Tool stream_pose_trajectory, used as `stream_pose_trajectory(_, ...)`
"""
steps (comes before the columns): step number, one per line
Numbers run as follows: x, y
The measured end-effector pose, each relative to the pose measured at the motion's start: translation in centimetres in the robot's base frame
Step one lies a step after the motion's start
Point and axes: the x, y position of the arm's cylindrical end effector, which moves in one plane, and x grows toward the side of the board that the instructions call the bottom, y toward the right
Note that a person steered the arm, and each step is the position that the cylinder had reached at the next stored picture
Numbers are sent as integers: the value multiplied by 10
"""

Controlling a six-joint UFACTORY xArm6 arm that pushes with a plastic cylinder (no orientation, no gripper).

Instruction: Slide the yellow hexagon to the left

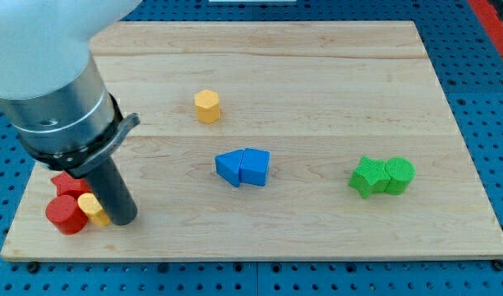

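Note:
The yellow hexagon (207, 106) sits on the wooden board (317, 74), left of centre and toward the view's top. My tip (122, 220) is at the board's lower left, far below and left of the hexagon. It touches or nearly touches a small yellow block (92, 209) on its left. The rod and the arm's big grey body rise from there toward the view's top left.
A red cylinder (66, 215) and another red block (68, 184) lie left of my tip by the board's left edge. Two blue blocks (242, 167) sit together at centre. A green star-like block (367, 178) and a green cylinder (399, 175) sit together at the right.

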Motion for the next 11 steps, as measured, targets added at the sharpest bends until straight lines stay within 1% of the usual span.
stream_pose_trajectory(2, -1, -3)
stream_pose_trajectory(3, -40, 7)
stream_pose_trajectory(4, -77, 41)
stream_pose_trajectory(5, -90, 121)
stream_pose_trajectory(6, -111, 186)
stream_pose_trajectory(7, -153, 212)
stream_pose_trajectory(8, -157, 212)
stream_pose_trajectory(10, -195, 196)
stream_pose_trajectory(11, -197, 174)
